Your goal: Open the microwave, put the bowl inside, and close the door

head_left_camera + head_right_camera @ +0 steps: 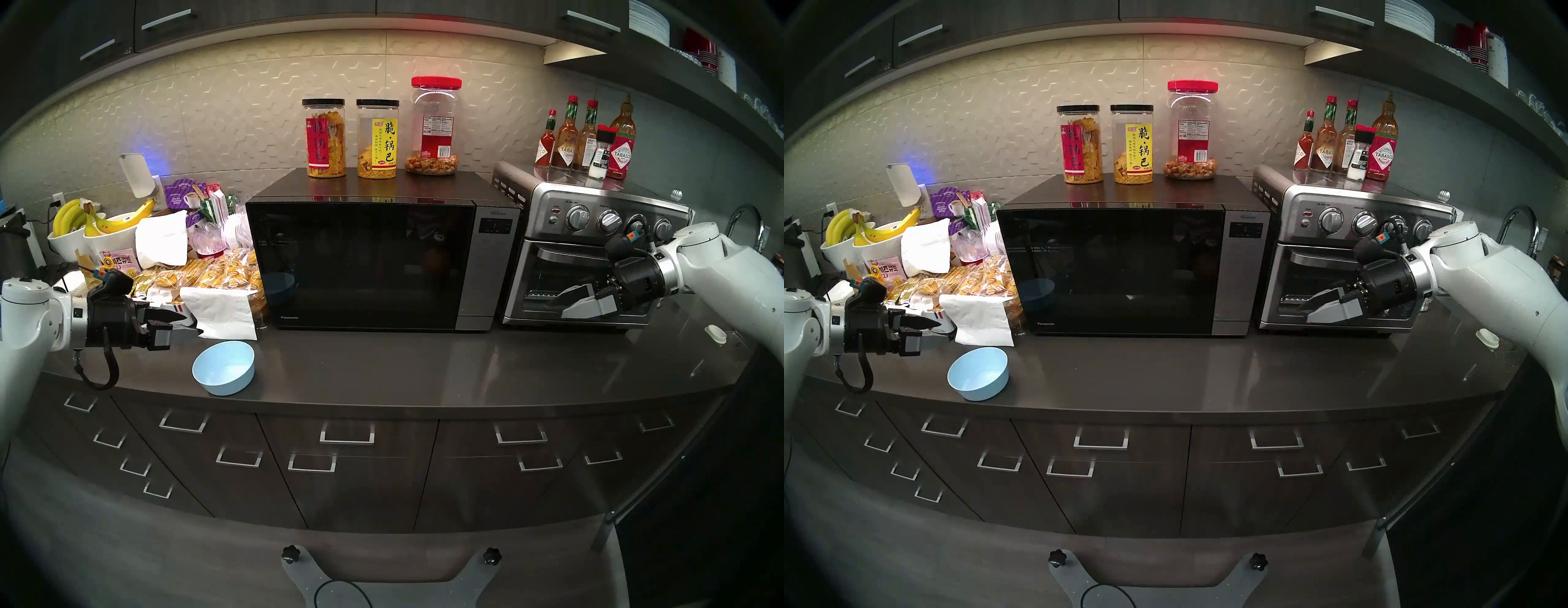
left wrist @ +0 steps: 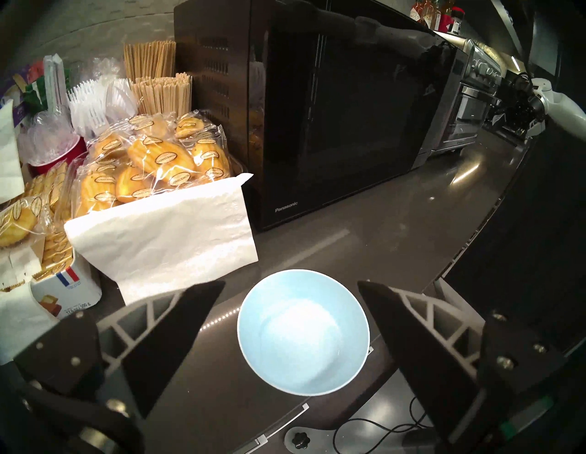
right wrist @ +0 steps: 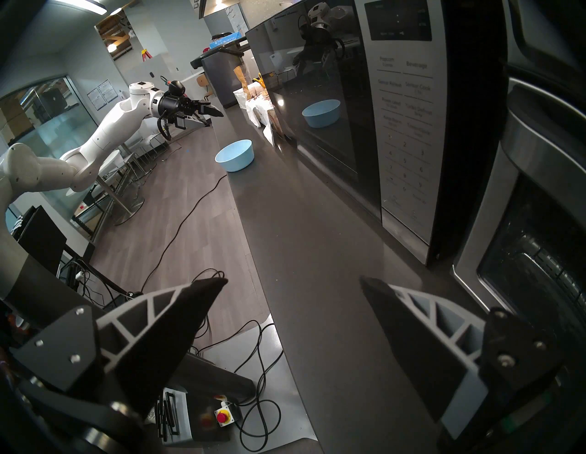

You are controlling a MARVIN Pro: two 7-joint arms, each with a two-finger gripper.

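Note:
The black Panasonic microwave (image 1: 382, 259) stands mid-counter with its glossy door (image 1: 360, 263) shut. A light-blue bowl (image 1: 223, 367) sits empty on the counter near the front edge, left of the microwave; it shows too as the bowl (image 2: 302, 331) and the bowl (image 3: 234, 155). My left gripper (image 1: 186, 325) hovers open just left of and above the bowl, holding nothing; in its wrist view the left gripper (image 2: 291, 285) frames the bowl. My right gripper (image 1: 555, 299) is open and empty in front of the toaster oven, right of the microwave.
A steel toaster oven (image 1: 594, 250) with sauce bottles on top stands right of the microwave. Three jars (image 1: 377, 138) sit on the microwave. Packaged madeleines (image 2: 152, 165), a white napkin (image 1: 220, 312), cutlery and a banana bowl (image 1: 102, 229) crowd the left. A small white cap (image 1: 716, 333) lies at right.

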